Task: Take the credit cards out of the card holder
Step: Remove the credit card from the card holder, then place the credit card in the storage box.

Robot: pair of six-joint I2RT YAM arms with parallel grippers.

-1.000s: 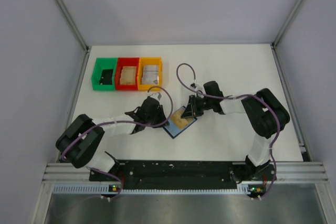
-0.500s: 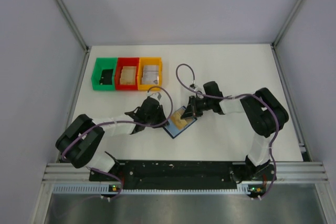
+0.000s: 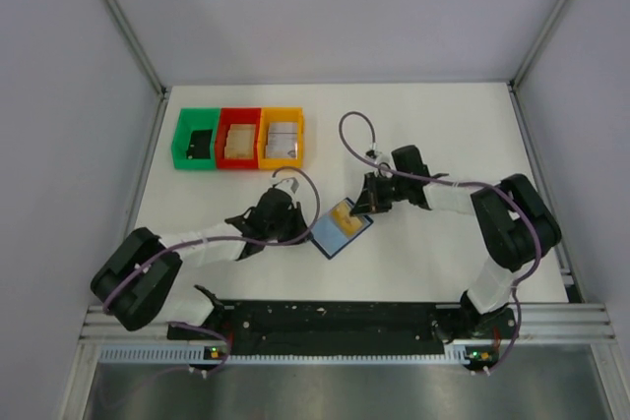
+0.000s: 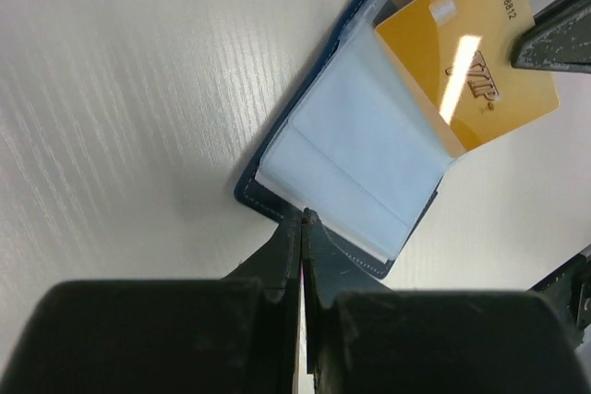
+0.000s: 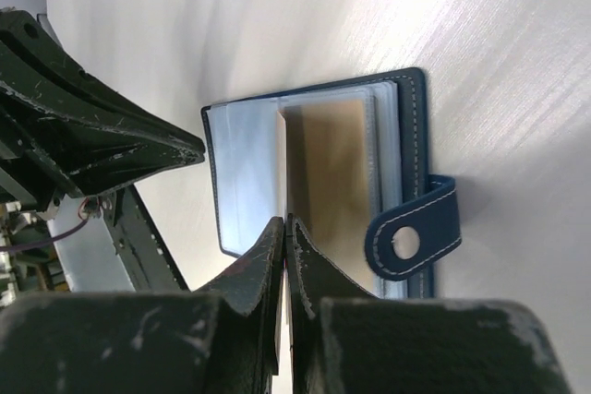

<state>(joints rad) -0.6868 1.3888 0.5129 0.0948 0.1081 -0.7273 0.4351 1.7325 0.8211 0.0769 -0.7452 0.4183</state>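
Both pincers are pressed together, no gap between the fingers on either one.

Left pincer (image 4: 302, 224): tips meet just above the near edge of the card holder (image 4: 346, 168), bottom centre of my left wrist view. I read that as not holding the cover edge.

Right pincer (image 5: 286, 228): tips closed on the near edge of the gold credit card (image 4: 466, 53). From the left wrist view, one of my right fingers (image 4: 554, 39) sits against the card's right edge, upper right of the frame.

Card state: partly out of the holder's far end, upper right of the left wrist view, set at an angle to the sleeves. Print reads "VIP" and "NO.88888812". One end is tucked behind the pale sleeves (image 5: 240, 173).

Holder state: lying open on the white surface (image 3: 463, 125), about mid-frame in the top view and slightly below centre. Left pincer is at its left side, right pincer at its upper right. Dark blue cover with pale stitching. Snap strap (image 5: 416, 237) sticks off the right edge, lower right of centre in the right wrist view.

More cards in the sleeves: cannot tell, the plastic is too cloudy.

Three bins sit in a row, upper left of the top view, well apart from the holder: green bin (image 3: 195, 157), red bin (image 3: 238, 157), orange bin (image 3: 282, 157). Each holds something, too small to identify.
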